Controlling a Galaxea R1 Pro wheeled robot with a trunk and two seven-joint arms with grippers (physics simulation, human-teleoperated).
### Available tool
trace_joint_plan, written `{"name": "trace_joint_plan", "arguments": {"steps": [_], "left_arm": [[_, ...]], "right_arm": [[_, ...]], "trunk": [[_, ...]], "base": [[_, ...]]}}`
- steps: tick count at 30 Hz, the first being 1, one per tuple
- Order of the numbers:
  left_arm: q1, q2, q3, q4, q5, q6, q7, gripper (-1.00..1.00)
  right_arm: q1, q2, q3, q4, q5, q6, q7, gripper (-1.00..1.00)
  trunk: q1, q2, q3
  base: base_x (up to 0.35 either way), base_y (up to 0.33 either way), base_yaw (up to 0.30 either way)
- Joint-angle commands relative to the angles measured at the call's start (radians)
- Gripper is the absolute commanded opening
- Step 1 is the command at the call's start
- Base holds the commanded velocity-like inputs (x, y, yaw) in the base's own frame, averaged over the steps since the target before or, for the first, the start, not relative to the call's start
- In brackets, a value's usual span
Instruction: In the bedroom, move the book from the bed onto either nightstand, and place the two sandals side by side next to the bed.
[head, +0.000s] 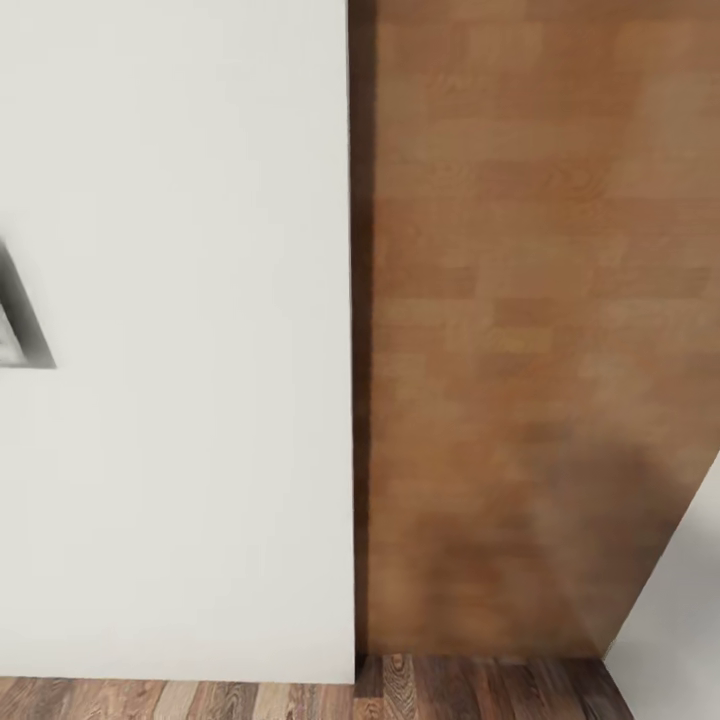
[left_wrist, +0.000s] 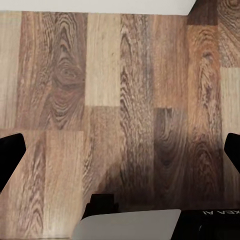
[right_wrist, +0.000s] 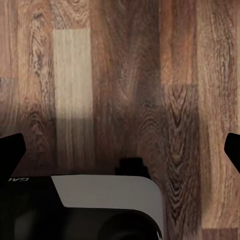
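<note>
Dark framed thing (head: 22, 320) on white wall (head: 180, 300) cut by edge, blurred; both end effectors' fingertips (left_wrist: 11, 155) (right_wrist: 11, 155) cropped at frame sides.

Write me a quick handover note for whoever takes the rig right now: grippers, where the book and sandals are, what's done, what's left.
Left gripper: fingers spread wide, nothing between them, pointing down at the wood-plank floor.
Right gripper: the same, open and empty over the floor.
Head camera: looking at a white wall and a brown wooden panel, probably a door, with a strip of floor at the bottom. A dark-framed object sits at the wall's left edge, too blurred to name.
Book, bed, nightstand, sandals: not in sight; the robot looks to be in transit.
Done: nothing can be confirmed from here.
Left: find the bedroom, move the book to a nightstand, pair the sandals beside the bed.
</note>
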Motion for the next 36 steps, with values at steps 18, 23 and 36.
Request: {"name": "trace_joint_plan", "arguments": {"steps": [18,23,36], "left_arm": [[0.000,-0.001,0.000,0.000,0.000,-0.002,0.000,1.00],[0.000,-0.002,-0.001,0.002,0.000,-0.002,0.000,1.00],[0.000,-0.002,-0.001,0.001,0.000,-0.002,0.000,1.00]], "right_arm": [[0.000,0.000,-0.003,-0.001,0.000,0.000,0.002,1.00],[0.000,0.000,-0.004,-0.001,0.000,0.000,0.001,1.00],[0.000,0.001,-0.003,-0.001,0.000,0.000,0.001,1.00]], "trunk": [[0.000,0.000,-0.001],[0.000,0.000,-0.001],[0.000,0.000,-0.001]], "base": [[0.000,0.000,0.292],[0.000,0.000,0.292],[0.000,0.000,0.293]]}}
